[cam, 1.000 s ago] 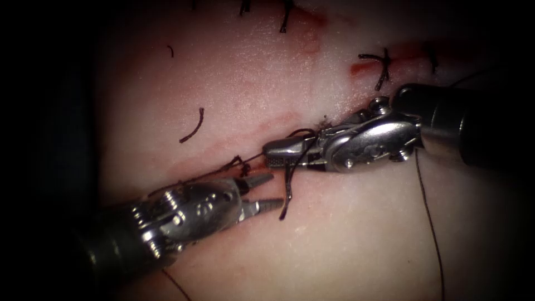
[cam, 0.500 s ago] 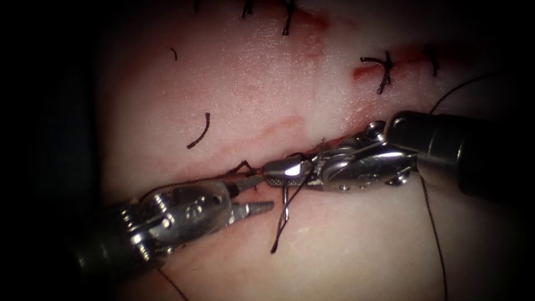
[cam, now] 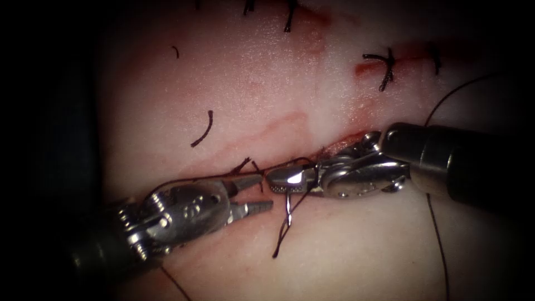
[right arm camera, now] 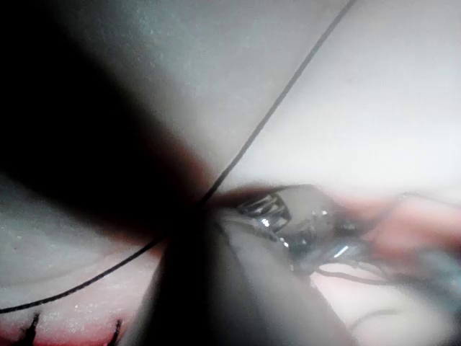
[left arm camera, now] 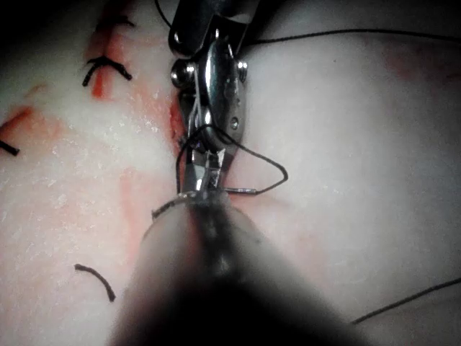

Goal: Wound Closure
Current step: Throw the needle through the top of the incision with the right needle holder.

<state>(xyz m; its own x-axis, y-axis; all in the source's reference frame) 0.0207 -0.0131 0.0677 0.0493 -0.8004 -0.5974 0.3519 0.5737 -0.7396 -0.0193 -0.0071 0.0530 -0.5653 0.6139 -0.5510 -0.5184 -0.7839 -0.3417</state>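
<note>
With the right tool (cam: pixel 287 181) clamping the needle at the cut (cam: pixel 334 146) in the tissue (cam: pixel 356 245) and the left tool (cam: pixel 259 195) gaping empty just beside it, the thread is hanging slack below the right tool.

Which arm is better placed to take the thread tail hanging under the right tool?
Left, probably. The left end effector is open and holds nothing, with its tips just beside the twisted thread that hangs down. The right end effector is shut on the needle.
</note>
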